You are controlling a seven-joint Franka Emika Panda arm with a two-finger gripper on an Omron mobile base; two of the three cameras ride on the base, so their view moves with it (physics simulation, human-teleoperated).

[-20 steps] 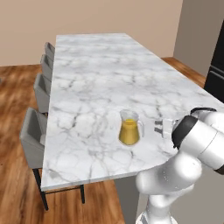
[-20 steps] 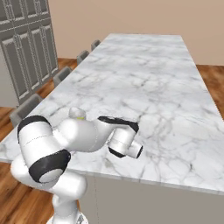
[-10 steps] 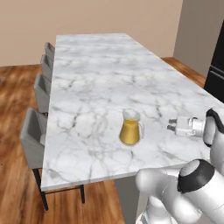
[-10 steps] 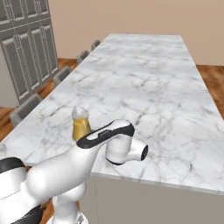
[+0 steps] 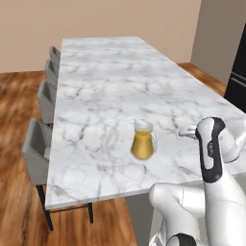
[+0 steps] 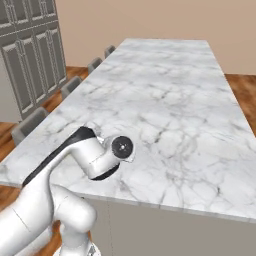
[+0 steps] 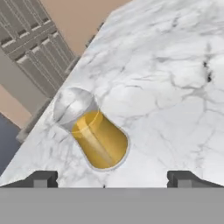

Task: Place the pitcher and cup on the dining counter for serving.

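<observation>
Pitcher (image 5: 143,142) stood upright on the dining counter (image 5: 96,81), near the end closest to the robot and set in from the long edge that had the stools. By that, none of the serving job looked done: the pitcher was yet to be picked up and nothing was touching it. The cup was not to be seen near the pitcher, so fetching it and placing it on the same top seemed to be part of what was left. The gripper (image 7: 112,178) was released, its jaws spread wide and holding nothing, with the pitcher (image 7: 93,133) lying apart from it, ahead and between the two tips. Around the pitcher the marble top, white with grey veins, ran long and bare to its far end. Grey stools (image 5: 38,149) lined the side beyond the pitcher, on a wooden floor (image 5: 19,96). Further off stood tall grey panelled cabinets (image 6: 30,55) and a plain beige wall (image 5: 96,24).
</observation>
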